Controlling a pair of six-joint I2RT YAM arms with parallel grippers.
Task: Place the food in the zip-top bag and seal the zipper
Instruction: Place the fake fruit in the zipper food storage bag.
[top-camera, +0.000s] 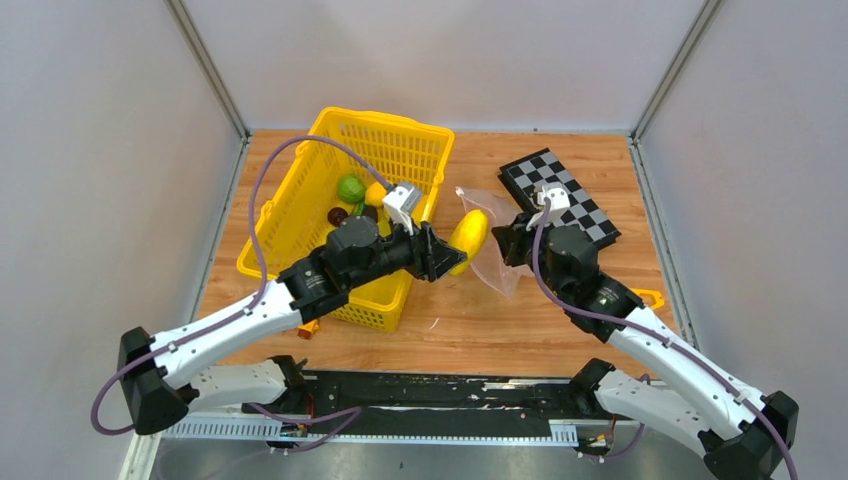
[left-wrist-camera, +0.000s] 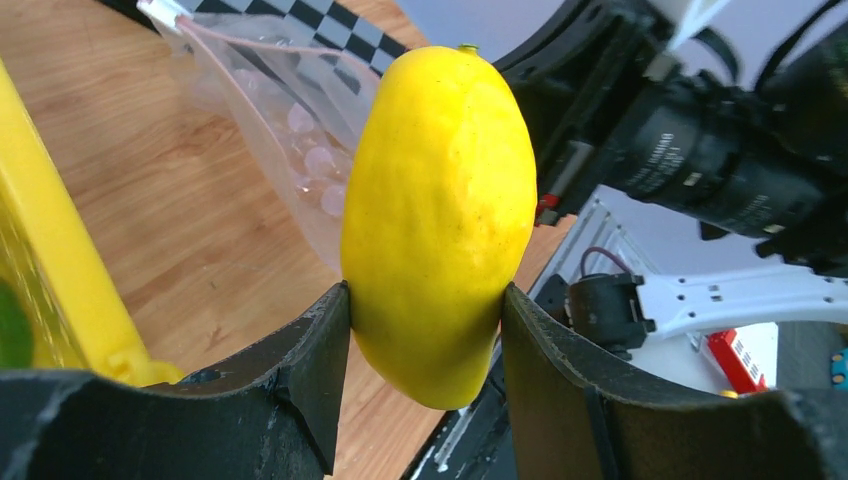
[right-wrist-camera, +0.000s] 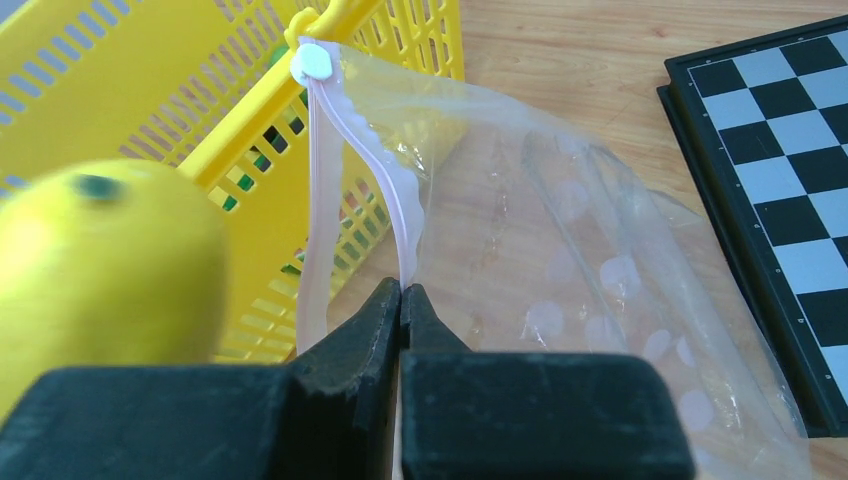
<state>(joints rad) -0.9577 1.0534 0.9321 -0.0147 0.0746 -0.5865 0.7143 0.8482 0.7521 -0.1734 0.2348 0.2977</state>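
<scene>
My left gripper (top-camera: 447, 252) is shut on a yellow mango (top-camera: 468, 236), held in the air just left of the clear zip-top bag (top-camera: 498, 260). In the left wrist view the mango (left-wrist-camera: 438, 215) sits between both fingers (left-wrist-camera: 318, 340), with the bag (left-wrist-camera: 290, 140) behind it. My right gripper (right-wrist-camera: 402, 292) is shut on one side of the bag's pale pink zipper (right-wrist-camera: 405, 215), holding the bag (right-wrist-camera: 590, 290) up with its mouth open towards the mango (right-wrist-camera: 105, 265). More food, a green ball (top-camera: 351, 188) and dark balls (top-camera: 338, 215), lies in the yellow basket (top-camera: 300, 210).
The yellow lattice basket stands at the back left, close to the left arm. A black and white chequerboard (top-camera: 560, 195) lies at the back right, just behind the right gripper. An orange toy (top-camera: 308, 328) peeks out under the left arm. White walls enclose the table.
</scene>
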